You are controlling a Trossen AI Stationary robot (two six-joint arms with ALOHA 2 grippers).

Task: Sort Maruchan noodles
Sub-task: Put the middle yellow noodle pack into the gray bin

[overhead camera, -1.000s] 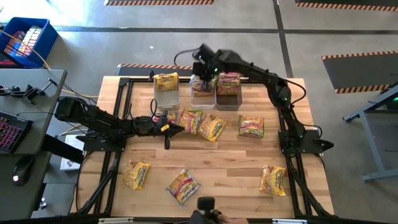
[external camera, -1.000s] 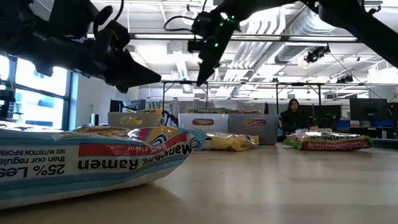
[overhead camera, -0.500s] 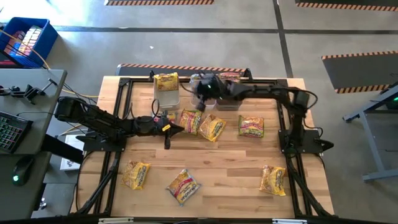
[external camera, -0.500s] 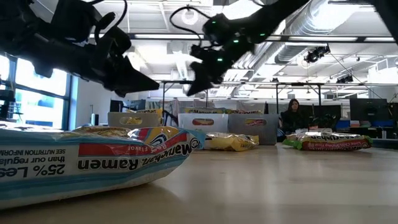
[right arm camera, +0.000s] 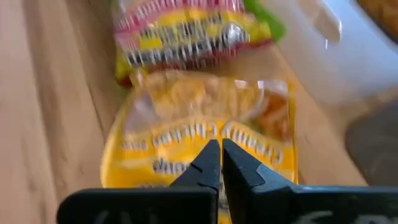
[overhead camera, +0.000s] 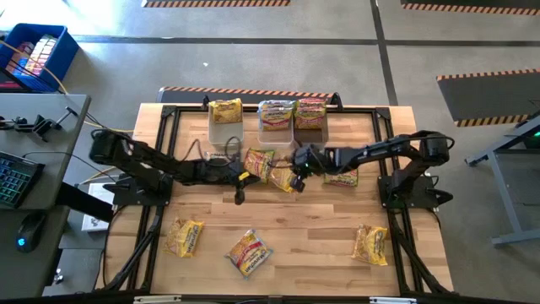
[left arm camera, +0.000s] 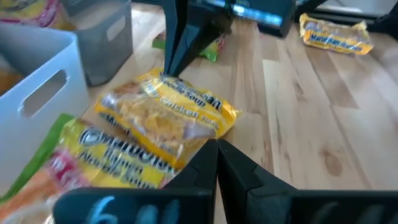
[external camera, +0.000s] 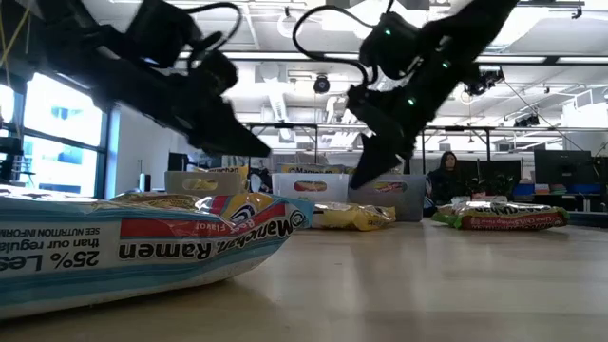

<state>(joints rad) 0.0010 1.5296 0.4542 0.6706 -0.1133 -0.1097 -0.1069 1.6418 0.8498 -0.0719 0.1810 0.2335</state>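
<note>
- Your right gripper [overhead camera: 297, 171], fingers pressed together, hangs over the yellow noodle packet [overhead camera: 285, 175] mid-table.
- Your left gripper [overhead camera: 245, 178], also pinched closed and empty, sits just beside that packet.

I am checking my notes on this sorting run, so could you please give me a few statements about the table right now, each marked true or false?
1. Both end effectors are shut and hold nothing. True: the left end effector and the right end effector show closed, empty fingers in their wrist views.
2. The right end effector hangs over the three bins. False: it is lowered toward the yellow packet in the middle of the table, in front of the bins.
3. All three bins contain packets. True.
4. The table's near half is bare. False: three packets lie there, such as the one at near right.
5. A green-edged packet lies beside the yellow packet. True.
</note>
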